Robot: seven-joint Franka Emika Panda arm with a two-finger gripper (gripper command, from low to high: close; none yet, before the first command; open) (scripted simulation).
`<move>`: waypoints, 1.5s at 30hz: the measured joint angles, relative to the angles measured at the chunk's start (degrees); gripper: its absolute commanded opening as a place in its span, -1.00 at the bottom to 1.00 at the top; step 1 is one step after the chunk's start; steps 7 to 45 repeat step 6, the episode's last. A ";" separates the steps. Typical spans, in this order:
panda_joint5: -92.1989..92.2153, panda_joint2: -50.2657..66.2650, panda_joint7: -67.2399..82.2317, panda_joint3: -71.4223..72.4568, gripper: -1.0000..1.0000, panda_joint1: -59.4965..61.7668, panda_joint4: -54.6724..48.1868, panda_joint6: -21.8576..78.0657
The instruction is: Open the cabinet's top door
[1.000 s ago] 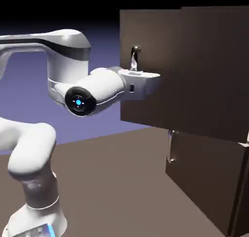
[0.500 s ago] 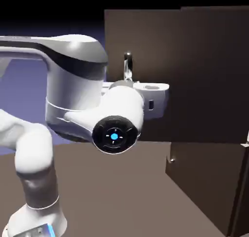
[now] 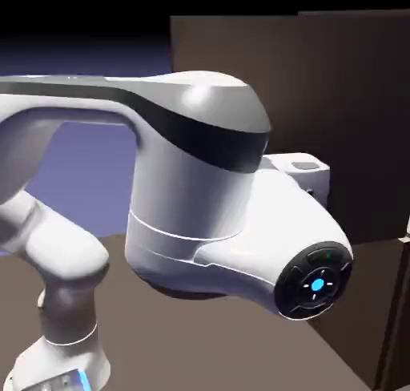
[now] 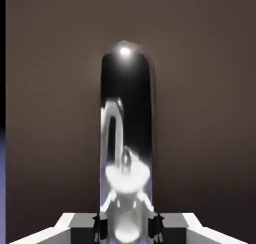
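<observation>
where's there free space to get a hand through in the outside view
Below the arm, the brown ground looks bare between the robot's base and the lower door. It's crowded at the top door: its handle has the gripper closed on it.

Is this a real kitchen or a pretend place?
Probably a pretend one, a computer-made robot scene: a white robot arm, a plain blue-violet backdrop, and a boxy dark brown cabinet.
</observation>
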State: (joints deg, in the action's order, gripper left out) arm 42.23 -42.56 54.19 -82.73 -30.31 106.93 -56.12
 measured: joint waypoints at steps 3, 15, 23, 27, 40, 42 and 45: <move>-1.51 -2.00 -1.67 -3.88 -1.00 -6.23 -5.14 2.70; -2.90 -4.53 -3.84 -7.21 -1.00 -12.42 -10.74 5.61; -2.90 -4.53 -3.84 -7.21 -1.00 -12.42 -10.74 5.61; -2.90 -4.53 -3.84 -7.21 -1.00 -12.42 -10.74 5.61; -2.90 -4.53 -3.84 -7.21 -1.00 -12.42 -10.74 5.61; -2.90 -4.53 -3.84 -7.21 -1.00 -12.42 -10.74 5.61; -2.90 -4.53 -3.84 -7.21 -1.00 -12.42 -10.74 5.61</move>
